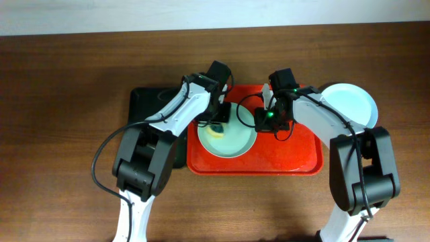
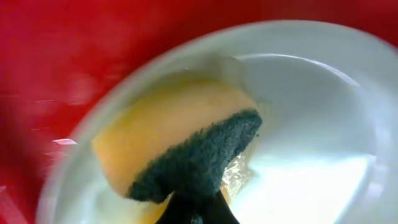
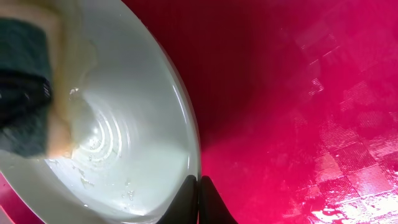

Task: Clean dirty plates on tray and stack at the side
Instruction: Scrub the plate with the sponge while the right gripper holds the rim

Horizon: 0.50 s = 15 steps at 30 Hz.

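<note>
L gripper (image 2: pixel 194 214): fingers pinch sponge (image 2: pixel 180 143), pressed on plate (image 1: pixel 232 142). R gripper (image 3: pixel 199 200): fingers nip plate's rim. Plate lies on red tray (image 1: pixel 289 158); bare tray floor rt of R fingers. Second plate (image 1: pixel 346 104) off tray, just past its rt edge.

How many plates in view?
2. One plate on the red tray, under the sponge; one pale blue plate on the table beside the tray's right edge. Others may be stacked beneath it.

A robotics lab setup: left arm (image 1: pixel 176 109) and right arm (image 1: pixel 324 115) mounted at a wooden table (image 1: pixel 60 101).
</note>
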Tool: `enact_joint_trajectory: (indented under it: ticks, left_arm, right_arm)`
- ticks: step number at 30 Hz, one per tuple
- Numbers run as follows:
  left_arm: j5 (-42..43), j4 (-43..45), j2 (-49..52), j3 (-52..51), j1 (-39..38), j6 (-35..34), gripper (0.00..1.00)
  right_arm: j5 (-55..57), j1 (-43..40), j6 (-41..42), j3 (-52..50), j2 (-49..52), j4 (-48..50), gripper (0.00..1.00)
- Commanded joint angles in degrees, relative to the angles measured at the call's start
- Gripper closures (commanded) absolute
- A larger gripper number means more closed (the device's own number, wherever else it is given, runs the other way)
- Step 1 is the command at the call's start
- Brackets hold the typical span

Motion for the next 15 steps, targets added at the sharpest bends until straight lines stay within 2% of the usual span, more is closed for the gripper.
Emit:
enact_joint_trajectory:
  ticks: [1, 7, 11, 15]
  left_arm:
    - [11.67, 0.0, 0.72, 1.81, 0.87, 0.7, 1.0]
    - [9.51, -1.2, -6.36, 2.38, 5.62, 0.5, 1.0]
    - [3.72, -3.76, -6.32, 1.27, 4.9, 0.5, 1.0]
    - [1.51, -0.81, -6.32, -3.21, 2.82, 0.48, 1.0]
  right_arm:
    - [-1.01, 0.63, -0.26, -0.46, 0.66, 0.22, 0.96]
    - [-1.03, 0.63, -0.26, -0.46, 0.66, 0.22, 0.96]
    - [-1.03, 0.63, -0.26, -0.46, 0.66, 0.22, 0.96]
    - [-1.03, 0.63, -0.26, -0.46, 0.66, 0.22, 0.96]
